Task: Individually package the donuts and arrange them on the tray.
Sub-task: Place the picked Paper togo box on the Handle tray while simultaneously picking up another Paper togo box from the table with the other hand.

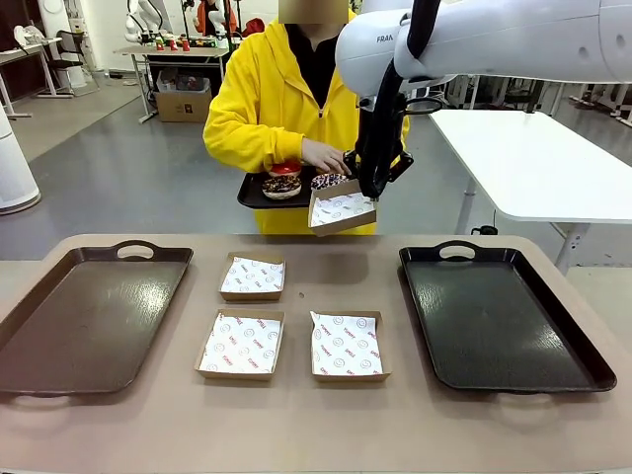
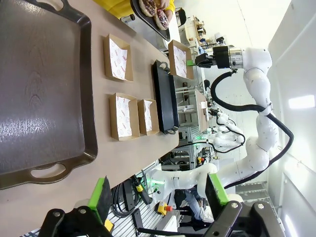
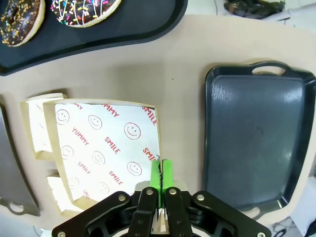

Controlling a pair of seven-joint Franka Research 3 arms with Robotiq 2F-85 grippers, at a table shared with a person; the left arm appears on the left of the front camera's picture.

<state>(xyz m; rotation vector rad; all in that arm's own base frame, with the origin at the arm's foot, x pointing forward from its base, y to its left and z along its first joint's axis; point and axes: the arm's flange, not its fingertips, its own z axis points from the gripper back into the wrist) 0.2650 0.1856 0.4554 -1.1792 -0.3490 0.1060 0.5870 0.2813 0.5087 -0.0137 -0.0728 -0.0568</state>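
Donuts [image 1: 282, 186] near right gripper [image 1: 373, 195] holding box [image 1: 341, 209].

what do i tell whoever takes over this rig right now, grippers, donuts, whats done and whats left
Right gripper: shut on the edge of one lined box, held in the air by the person's small black tray.
Left gripper: open, holding nothing, beside the left large tray.
Donuts: red-iced, crumbed and sprinkled lie on that small tray, the person's hand over them.
Done: none boxed. Three other boxes sit without donuts on the table, between the left tray and the right large tray.
Left: fill each box, set them on a tray.
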